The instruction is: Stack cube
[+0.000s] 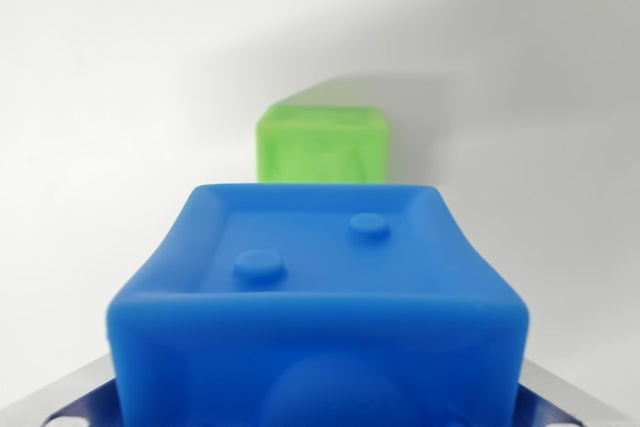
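Up close, blue cube (320, 307) filling lower centre of frame, two raised studs on its recessed top, green cube (322, 143) behind it at centre, blurred, on white surface (110, 97), metal gripper (320, 412) parts at bottom corners, jaw state impossible to tell

Plain white surface (120, 97), soft shadow

Blue rubbery cube (320, 297): nearest my wrist camera, between metal plates at bottom corners. Green rubbery cube (323, 144): behind it, on white tabletop (110, 97).
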Robot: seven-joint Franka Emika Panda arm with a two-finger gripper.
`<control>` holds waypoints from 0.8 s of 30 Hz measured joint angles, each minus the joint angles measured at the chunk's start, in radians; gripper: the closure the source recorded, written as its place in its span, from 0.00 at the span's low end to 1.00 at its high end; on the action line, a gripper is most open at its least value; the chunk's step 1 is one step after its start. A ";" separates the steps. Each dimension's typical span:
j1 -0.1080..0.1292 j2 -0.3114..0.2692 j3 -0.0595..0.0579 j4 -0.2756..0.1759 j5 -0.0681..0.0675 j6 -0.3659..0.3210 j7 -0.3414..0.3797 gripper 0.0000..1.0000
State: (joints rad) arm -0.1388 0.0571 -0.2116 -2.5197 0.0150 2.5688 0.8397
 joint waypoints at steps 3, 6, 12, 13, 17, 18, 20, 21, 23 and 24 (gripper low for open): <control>0.000 0.017 0.001 -0.002 0.008 0.021 -0.006 1.00; 0.000 0.038 0.002 -0.005 0.019 0.044 -0.014 1.00; 0.000 0.083 0.006 -0.006 0.039 0.087 -0.028 1.00; 0.000 0.090 0.007 -0.006 0.042 0.094 -0.031 1.00; 0.000 0.116 0.010 -0.006 0.057 0.120 -0.041 1.00; 0.000 0.119 0.010 -0.006 0.058 0.123 -0.042 1.00; 0.000 0.133 0.012 -0.006 0.067 0.136 -0.048 1.00; 0.000 0.139 0.013 -0.005 0.071 0.142 -0.051 1.00; -0.001 0.148 0.014 -0.005 0.076 0.151 -0.055 1.00; -0.001 0.154 0.015 -0.005 0.079 0.156 -0.058 1.00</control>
State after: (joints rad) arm -0.1396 0.2115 -0.1965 -2.5248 0.0938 2.7250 0.7822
